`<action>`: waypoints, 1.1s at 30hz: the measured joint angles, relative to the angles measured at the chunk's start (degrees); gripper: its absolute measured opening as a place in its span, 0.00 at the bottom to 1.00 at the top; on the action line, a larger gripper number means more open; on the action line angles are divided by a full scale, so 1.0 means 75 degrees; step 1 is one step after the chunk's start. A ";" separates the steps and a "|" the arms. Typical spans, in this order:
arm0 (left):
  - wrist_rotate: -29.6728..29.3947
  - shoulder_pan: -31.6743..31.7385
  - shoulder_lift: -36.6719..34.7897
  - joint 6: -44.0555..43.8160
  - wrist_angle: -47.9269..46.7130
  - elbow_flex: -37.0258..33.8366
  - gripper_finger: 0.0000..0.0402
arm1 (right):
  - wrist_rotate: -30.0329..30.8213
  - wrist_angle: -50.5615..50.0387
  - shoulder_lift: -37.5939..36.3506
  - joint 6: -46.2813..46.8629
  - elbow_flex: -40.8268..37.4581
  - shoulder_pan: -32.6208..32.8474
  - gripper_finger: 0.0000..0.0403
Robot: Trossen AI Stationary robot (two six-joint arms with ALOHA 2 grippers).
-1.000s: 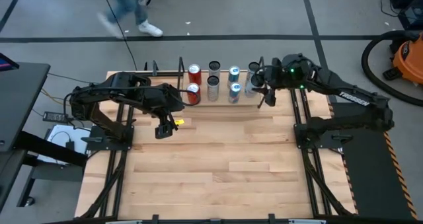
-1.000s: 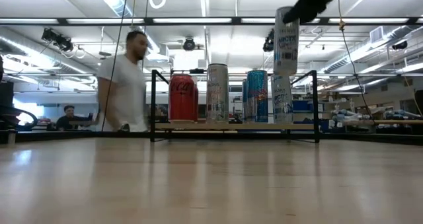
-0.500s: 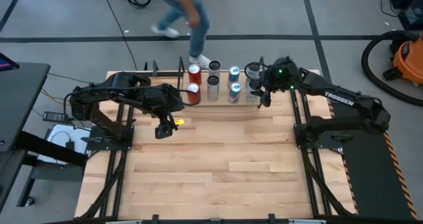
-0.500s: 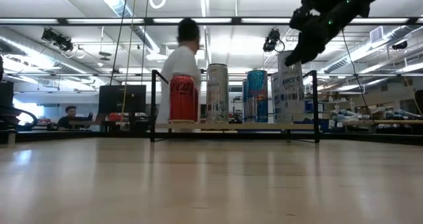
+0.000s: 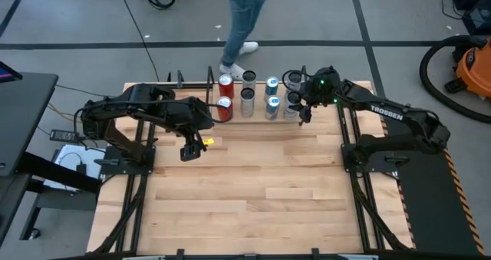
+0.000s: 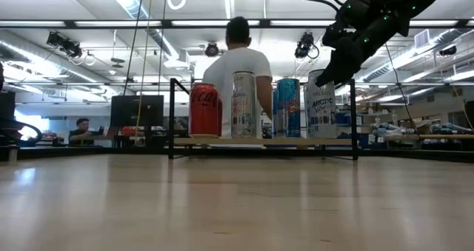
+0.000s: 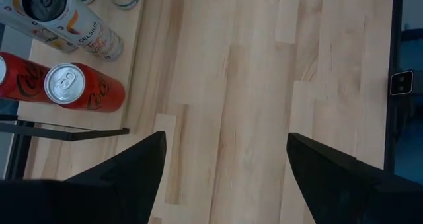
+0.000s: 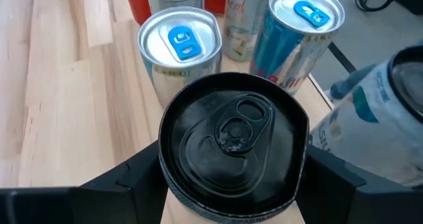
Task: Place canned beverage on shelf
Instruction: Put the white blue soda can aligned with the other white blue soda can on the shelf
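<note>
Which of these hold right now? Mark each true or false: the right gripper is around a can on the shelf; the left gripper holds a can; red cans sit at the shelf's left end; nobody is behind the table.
1. The right gripper is around a black-topped can on the shelf. True.
2. The left gripper holds a can. False: it is empty, over bare table.
3. Two red cans stand at the shelf's left end. True.
4. Nobody is behind the table. False: a person stands beyond the shelf.
</note>
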 joint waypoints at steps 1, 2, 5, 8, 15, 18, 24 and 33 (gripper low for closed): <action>0.0000 0.0001 0.0000 0.0000 0.0001 0.0000 0.79 | 0.0000 0.0034 0.0057 -0.0002 0.0005 -0.0018 0.66; 0.0000 0.0000 0.0000 0.0000 -0.0001 0.0000 0.79 | -0.0003 0.0073 0.0109 -0.0005 0.0008 -0.0031 0.67; 0.0000 0.0002 0.0000 0.0000 0.0002 0.0000 0.79 | -0.0032 0.0104 0.0158 -0.0022 0.0011 -0.0034 0.67; 0.0000 0.0000 0.0000 0.0000 0.0002 0.0000 0.79 | -0.0027 0.0077 0.0122 -0.0027 0.0007 -0.0031 0.67; 0.0000 0.0001 0.0000 0.0035 0.0002 0.0000 0.79 | 0.0201 -0.0060 -0.0072 -0.0005 -0.0018 -0.0093 0.68; -0.0002 0.0002 0.0000 0.0005 0.0005 0.0000 0.79 | 0.0146 -0.0056 -0.0081 -0.0001 -0.0019 -0.0142 0.70; 0.0000 0.0002 0.0000 -0.0020 0.0005 0.0000 0.79 | 0.0159 -0.0046 -0.0081 -0.0020 -0.0021 -0.0144 0.74; 0.0000 0.0002 -0.0003 -0.0017 0.0005 0.0003 0.79 | 0.0198 -0.0022 -0.0081 -0.0113 -0.0024 -0.0121 0.80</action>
